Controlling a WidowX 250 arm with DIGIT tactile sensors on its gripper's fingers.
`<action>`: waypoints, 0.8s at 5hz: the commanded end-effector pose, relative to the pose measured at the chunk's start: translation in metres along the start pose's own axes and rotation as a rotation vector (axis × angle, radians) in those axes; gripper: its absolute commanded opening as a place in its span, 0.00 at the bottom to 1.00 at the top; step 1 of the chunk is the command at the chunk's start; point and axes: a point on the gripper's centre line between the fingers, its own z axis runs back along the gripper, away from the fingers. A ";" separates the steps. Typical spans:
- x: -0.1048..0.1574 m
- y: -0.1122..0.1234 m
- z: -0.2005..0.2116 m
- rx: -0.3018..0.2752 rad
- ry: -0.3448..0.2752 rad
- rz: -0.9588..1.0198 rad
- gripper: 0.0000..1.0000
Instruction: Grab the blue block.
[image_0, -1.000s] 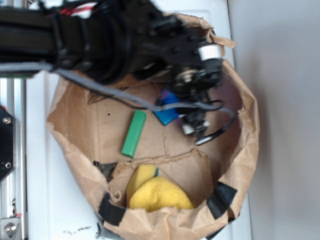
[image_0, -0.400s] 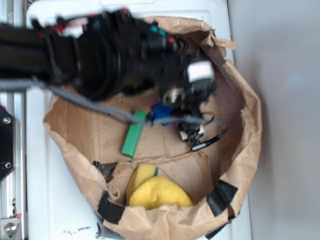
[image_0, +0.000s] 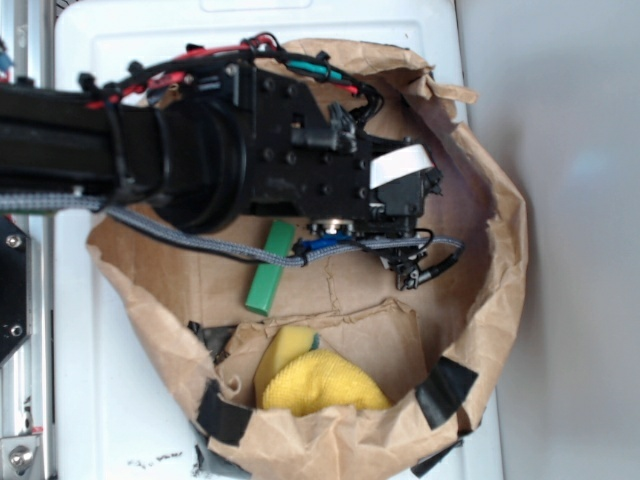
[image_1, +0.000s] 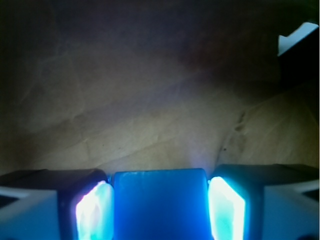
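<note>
Grasp step: the tool sits closed around the blue block — pads touching both sides; lifting comes next.

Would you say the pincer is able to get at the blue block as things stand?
Probably yes: in the wrist view the blue block already sits between the two fingers of the pincer, with nothing in between. Whether they are pressing on it yet is unclear.

Blue block mostly behind arm
</note>
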 end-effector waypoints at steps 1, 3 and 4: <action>0.002 -0.002 0.021 -0.055 0.016 -0.012 0.00; 0.009 0.010 0.122 -0.188 0.095 -0.092 0.00; 0.002 0.015 0.143 -0.193 0.083 -0.115 0.00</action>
